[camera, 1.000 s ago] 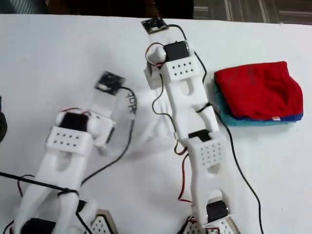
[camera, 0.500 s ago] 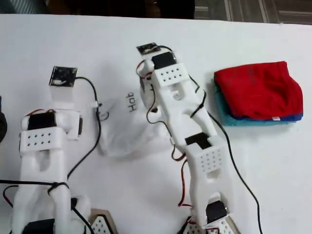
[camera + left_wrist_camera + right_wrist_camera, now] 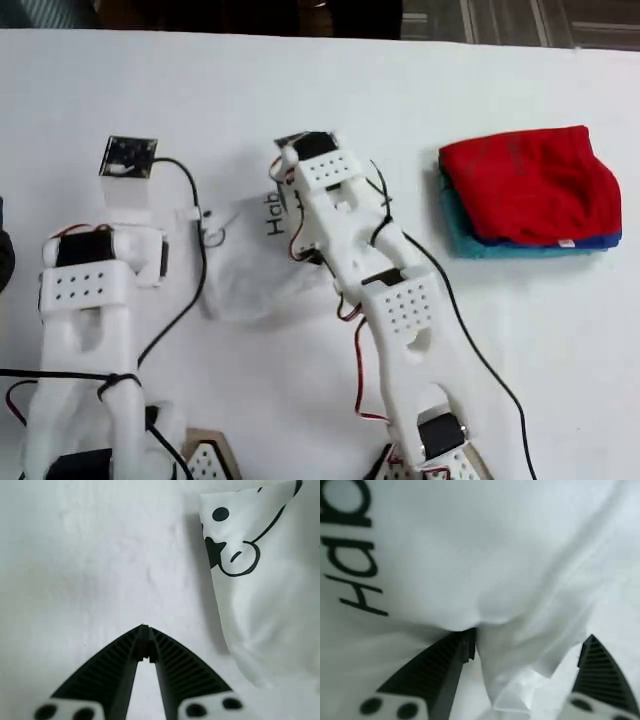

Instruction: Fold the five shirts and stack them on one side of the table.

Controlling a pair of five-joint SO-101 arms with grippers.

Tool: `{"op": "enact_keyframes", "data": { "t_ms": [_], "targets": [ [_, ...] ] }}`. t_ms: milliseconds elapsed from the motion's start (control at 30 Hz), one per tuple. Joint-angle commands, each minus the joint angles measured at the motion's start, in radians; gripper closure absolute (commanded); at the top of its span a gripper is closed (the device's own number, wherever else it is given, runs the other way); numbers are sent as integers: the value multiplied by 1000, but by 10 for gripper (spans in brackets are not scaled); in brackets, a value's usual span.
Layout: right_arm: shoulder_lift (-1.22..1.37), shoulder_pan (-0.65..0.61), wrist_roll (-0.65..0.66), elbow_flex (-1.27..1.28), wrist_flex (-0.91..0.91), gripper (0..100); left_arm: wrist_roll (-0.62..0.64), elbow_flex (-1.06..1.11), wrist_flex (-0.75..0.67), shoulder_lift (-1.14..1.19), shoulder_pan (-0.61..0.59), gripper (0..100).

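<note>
A white shirt (image 3: 250, 265) with black print lies crumpled at the table's middle. In the left wrist view my left gripper (image 3: 145, 652) is shut on nothing, over bare table just beside the shirt's printed edge (image 3: 250, 580). In the high view the left gripper (image 3: 128, 190) sits left of the shirt. My right gripper (image 3: 530, 655) is open, with a fold of the white shirt (image 3: 485, 570) bunched between its fingers. From above, the right gripper (image 3: 287, 180) is over the shirt's far right part. A folded stack with a red shirt (image 3: 530, 180) on top lies at the right.
Teal (image 3: 470, 240) and blue (image 3: 590, 241) shirts lie under the red one in the stack. Black and red cables trail along both arms. The white table (image 3: 200, 90) runs bare across the far side, and a dark floor lies beyond its far edge.
My left arm let go of the white shirt and swung left, then stayed still. My right arm moved left and down onto the shirt, a fold of which is now bunched between its fingers.
</note>
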Motion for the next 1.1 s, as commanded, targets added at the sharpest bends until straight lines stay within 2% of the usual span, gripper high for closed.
{"op": "enact_keyframes", "data": {
  "t_ms": [0,67,100,200,233,300,367,700,867,1067],
  "targets": [
    [31,-15,-11,-9,2,666,-12,-33,-15,-25,-8,973],
    [41,-15,-8,-9,4,682,-12,-33,-17,-28,-8,973],
    [47,-15,-2,-9,5,721,-12,-35,-17,-28,-8,973],
    [61,-21,74,-9,10,960,-12,-33,-31,-28,-8,973],
    [65,-24,91,-9,10,995,-12,-33,-32,-28,-8,973],
    [73,-25,104,-9,13,944,-12,-33,-46,-28,-8,973],
    [77,-22,104,-9,15,980,-12,-33,-54,-28,-8,973],
    [67,-15,103,-21,10,979,-12,-33,-58,-21,-8,973],
    [-25,91,120,-150,21,979,-66,-31,-58,-21,-8,973],
    [-337,143,324,-61,24,979,-144,-7,-74,-21,-8,973]
  ]
}}
